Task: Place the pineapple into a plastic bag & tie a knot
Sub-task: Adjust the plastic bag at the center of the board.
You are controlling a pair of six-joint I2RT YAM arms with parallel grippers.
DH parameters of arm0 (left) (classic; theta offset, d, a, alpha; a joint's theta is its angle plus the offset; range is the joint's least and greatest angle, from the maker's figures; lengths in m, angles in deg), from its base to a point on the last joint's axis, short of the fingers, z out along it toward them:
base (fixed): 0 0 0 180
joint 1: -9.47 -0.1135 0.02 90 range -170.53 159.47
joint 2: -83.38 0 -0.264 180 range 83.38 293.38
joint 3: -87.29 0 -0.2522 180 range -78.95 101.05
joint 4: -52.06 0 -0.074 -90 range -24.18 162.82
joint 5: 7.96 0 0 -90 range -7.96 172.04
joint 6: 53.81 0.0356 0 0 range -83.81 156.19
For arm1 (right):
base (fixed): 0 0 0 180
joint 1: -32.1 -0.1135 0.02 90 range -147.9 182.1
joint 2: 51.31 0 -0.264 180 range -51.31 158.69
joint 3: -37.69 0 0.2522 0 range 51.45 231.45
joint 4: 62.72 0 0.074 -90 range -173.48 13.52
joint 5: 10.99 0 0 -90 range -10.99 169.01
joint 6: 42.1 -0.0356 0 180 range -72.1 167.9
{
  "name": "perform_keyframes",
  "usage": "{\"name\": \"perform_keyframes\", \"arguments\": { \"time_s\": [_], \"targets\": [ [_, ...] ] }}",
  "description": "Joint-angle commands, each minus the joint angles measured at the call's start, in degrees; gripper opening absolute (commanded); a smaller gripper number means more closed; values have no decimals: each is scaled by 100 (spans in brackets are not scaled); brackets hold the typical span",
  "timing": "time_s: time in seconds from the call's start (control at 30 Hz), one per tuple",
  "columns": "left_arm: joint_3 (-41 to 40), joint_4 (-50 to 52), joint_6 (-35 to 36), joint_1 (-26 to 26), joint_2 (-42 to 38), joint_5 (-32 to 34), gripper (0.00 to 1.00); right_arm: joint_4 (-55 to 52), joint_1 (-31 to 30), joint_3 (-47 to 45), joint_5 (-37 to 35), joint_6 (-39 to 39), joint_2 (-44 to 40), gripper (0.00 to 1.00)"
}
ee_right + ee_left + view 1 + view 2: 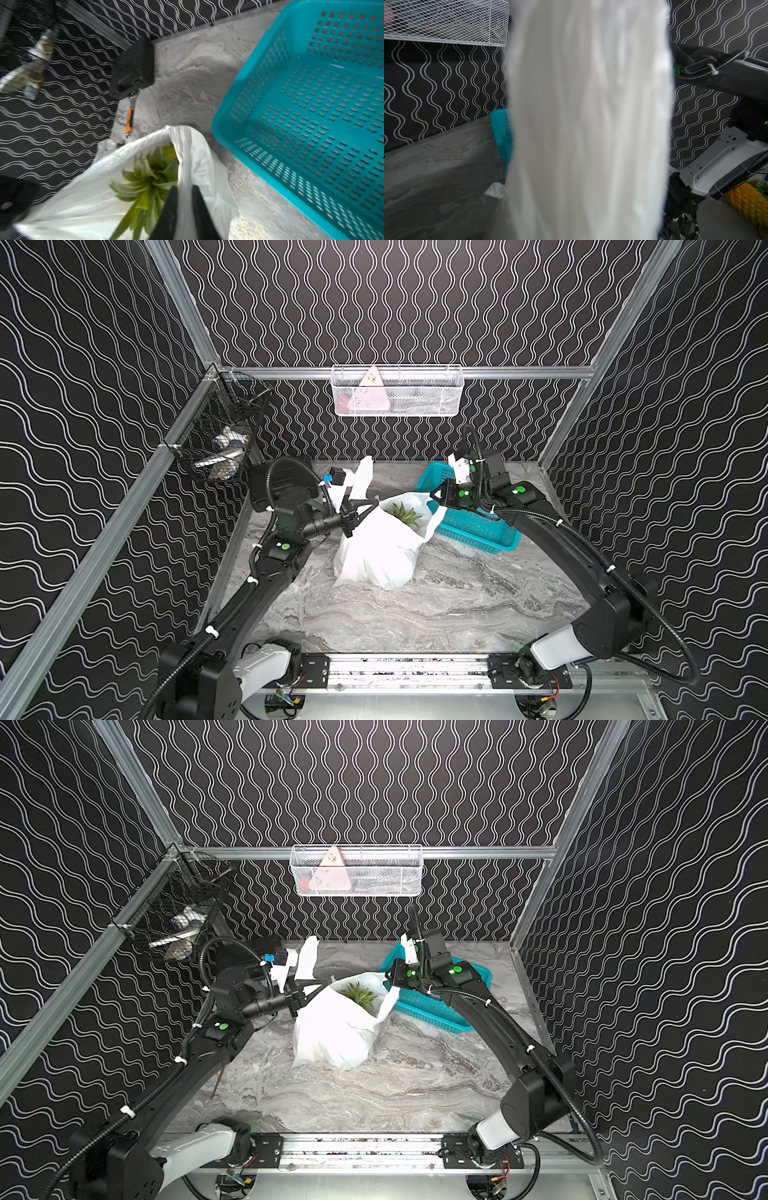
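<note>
The white plastic bag (374,556) (332,1031) stands mid-table with its mouth up. Inside it sits the pineapple; its green crown (405,514) (360,993) (149,178) pokes out, and a patch of yellow body (749,203) shows in the right wrist view. My left gripper (373,503) (324,984) is shut on the bag's left handle (361,477) (587,124), which stands up and hides the jaws in the left wrist view. My right gripper (434,494) (388,971) (185,188) is shut on the bag's right rim, white film pinched between its black fingers (170,207). No knot is in view; the two handles are apart.
A teal perforated basket (478,526) (432,1006) (311,104) lies right of the bag under the right arm. An orange-handled wrench (129,122) and a black box (133,68) sit near the left wall. A white mesh basket (397,391) and a black one (220,435) hang on the walls.
</note>
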Motion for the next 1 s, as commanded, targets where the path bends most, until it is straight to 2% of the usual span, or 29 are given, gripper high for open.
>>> {"name": "perform_keyframes", "arguments": {
  "time_s": [0.0, 0.2, 0.4, 0.53, 0.67, 0.73, 0.77, 0.97],
  "targets": [
    [283, 656, 191, -1, -159, 431, 0, 243, -14, 419, 381, -173, -378, 0],
    [470, 1588, 266, -78, -614, 893, 0, -635, -10, 1678, 478, -80, -363, 0],
    [10, 873, -211, -107, -413, 740, 0, 142, -9, 1010, 737, -133, -106, 0],
    [-152, 1074, 28, -124, -444, 835, 0, 496, 11, 1041, 772, 59, 55, 25],
    [-198, 959, -38, -126, -509, 650, 0, 738, 20, 663, 688, 293, -251, 74],
    [-135, 1131, 69, -125, -467, 670, 0, 608, 241, 404, 552, 520, -541, 93],
    [-135, 1149, 56, -133, -445, 705, 0, 488, 278, 214, 371, 615, -767, 100],
    [-158, 921, -162, -129, -326, 640, 0, 1050, 281, -1756, 76, 519, -2400, 100]
  ]
}}
